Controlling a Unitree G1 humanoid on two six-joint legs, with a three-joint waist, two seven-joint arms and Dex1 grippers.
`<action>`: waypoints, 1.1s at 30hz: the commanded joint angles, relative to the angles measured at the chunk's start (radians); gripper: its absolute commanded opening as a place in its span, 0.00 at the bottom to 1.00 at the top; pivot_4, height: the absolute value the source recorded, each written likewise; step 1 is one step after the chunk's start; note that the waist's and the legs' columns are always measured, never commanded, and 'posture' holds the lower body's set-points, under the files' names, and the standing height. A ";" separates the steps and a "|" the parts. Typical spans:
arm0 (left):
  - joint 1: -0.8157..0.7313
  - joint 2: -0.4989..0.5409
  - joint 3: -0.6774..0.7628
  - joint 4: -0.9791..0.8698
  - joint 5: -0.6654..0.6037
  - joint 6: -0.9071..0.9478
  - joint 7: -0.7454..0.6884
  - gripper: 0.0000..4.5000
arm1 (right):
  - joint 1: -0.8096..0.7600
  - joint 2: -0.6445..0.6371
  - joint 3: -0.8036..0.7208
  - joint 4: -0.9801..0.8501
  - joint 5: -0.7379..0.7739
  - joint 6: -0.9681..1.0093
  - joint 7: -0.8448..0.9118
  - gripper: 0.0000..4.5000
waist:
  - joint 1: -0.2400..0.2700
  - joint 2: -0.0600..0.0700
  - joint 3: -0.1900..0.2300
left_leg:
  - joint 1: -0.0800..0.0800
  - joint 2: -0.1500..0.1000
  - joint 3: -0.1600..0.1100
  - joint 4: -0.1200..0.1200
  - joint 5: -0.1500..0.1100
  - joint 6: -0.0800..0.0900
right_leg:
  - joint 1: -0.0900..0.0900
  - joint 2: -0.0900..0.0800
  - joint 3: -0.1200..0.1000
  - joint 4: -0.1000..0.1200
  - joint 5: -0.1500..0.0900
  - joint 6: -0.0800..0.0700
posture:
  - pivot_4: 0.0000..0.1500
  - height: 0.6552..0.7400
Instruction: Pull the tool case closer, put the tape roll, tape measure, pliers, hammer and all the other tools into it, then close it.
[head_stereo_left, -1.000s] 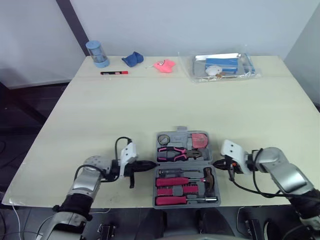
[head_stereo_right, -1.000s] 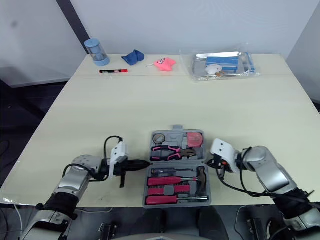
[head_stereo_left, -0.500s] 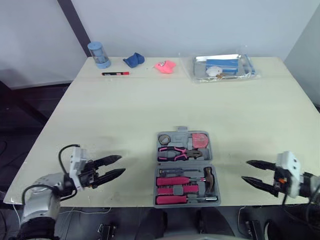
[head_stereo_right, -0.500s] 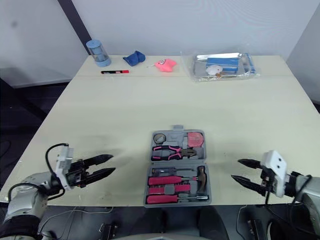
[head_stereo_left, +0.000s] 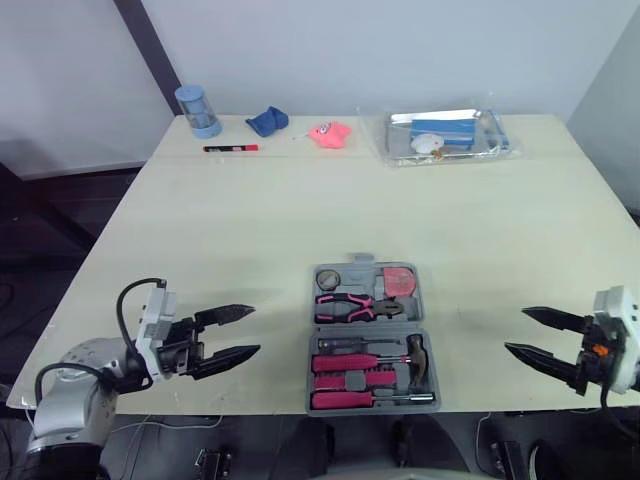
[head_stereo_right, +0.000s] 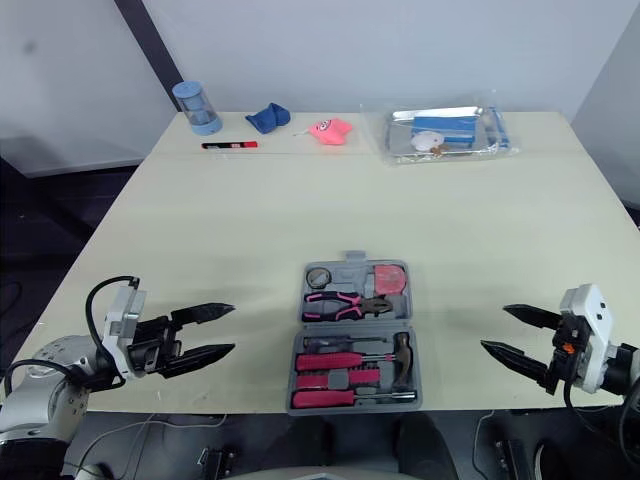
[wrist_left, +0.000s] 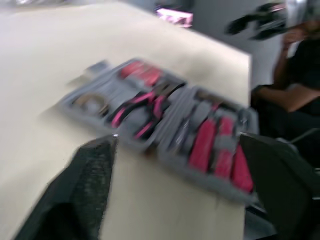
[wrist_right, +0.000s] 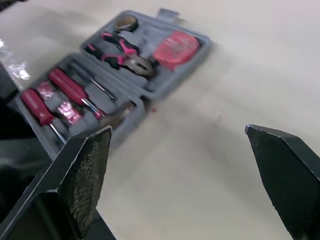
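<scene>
Tool case (head_stereo_left: 372, 340), one, grey, open flat at the near edge of the table (head_stereo_left: 250, 230). Small pieces between its pink-handled hammer and pink-handled screwdriver (head_stereo_left: 345, 363) too small to count. Also in the case: one pliers (head_stereo_left: 355, 306), one tape measure (head_stereo_left: 399, 281), one tape roll (head_stereo_left: 328, 278). Left tool (head_stereo_left: 255, 330), left of the case, fingers spread, empty; right tool (head_stereo_left: 515, 330), right of the case, likewise spread and empty, its arm cut off by the frame. Well beyond the case: one blue canister (head_stereo_left: 198, 108), one blue cloth (head_stereo_left: 267, 120), one marker (head_stereo_left: 230, 148), one pink item (head_stereo_left: 329, 132), one clear bag (head_stereo_left: 447, 133)
</scene>
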 joint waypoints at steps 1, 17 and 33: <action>-0.057 -0.035 -0.101 -0.035 0.035 -0.026 -0.027 0.49 | -0.201 -0.014 0.147 0.011 0.021 0.161 -0.067 1.00 | 0.001 0.001 0.001 | 0.000 -0.001 0.001 0.001 0.000 0.000 | 0.000 0.000 0.001 0.001 0.000 0.000 | 1.00 1.00; -0.172 -0.165 -0.314 0.135 0.191 -0.216 -0.049 0.01 | -0.743 0.111 0.505 0.480 -0.033 0.494 -0.067 1.00 | 0.002 0.001 0.000 | -0.011 -0.002 0.000 0.003 0.001 -0.002 | -0.010 0.001 -0.001 0.000 0.001 0.001 | 1.00 1.00; -0.205 -0.220 -0.382 0.360 0.329 -0.392 -0.006 0.01 | -0.973 0.293 0.644 0.921 -0.233 0.379 0.102 1.00 | -0.008 0.002 -0.001 | -0.008 -0.001 0.000 0.003 0.002 -0.004 | -0.009 0.001 0.000 0.002 0.001 0.001 | 1.00 1.00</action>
